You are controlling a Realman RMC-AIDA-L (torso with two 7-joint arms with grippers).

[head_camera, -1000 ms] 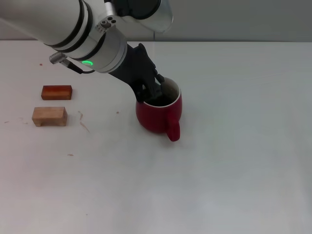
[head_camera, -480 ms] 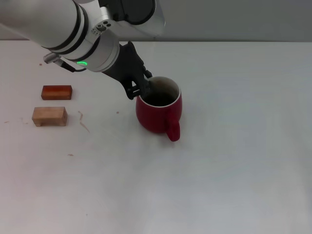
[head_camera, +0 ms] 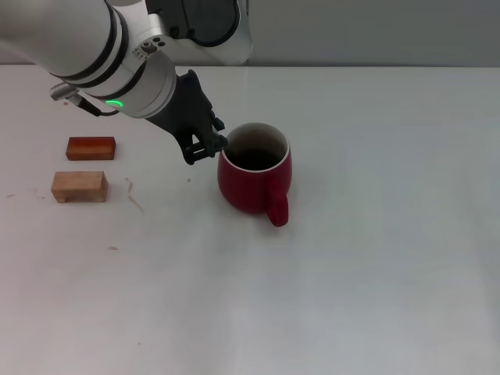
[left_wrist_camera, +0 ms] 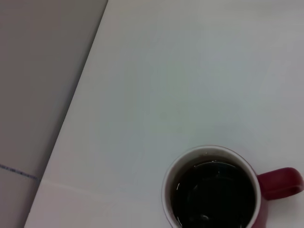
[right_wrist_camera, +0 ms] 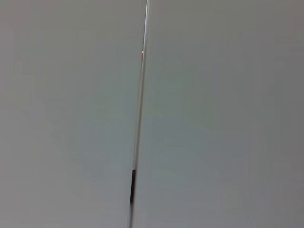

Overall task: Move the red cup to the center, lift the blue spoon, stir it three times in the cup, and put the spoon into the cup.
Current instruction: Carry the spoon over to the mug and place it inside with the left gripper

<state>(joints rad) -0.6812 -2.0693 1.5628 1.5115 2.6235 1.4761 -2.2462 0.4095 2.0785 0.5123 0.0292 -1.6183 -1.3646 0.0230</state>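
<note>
The cup point(head_camera: 255, 176) stands near the table's point(head_camera: 375, 297) middle, handle toward 5 o'clock. The left gripper point(head_camera: 205, 145) sits at the cup's 9 o'clock, just off the rim, fingers nearly closed, most likely on something thin. No spoon shows in any view, not even inside the cup, so I cannot tell whether stirring is done. Two blocks point(head_camera: 84, 167) lie at far 9 o'clock. The right arm is out of sight
</note>
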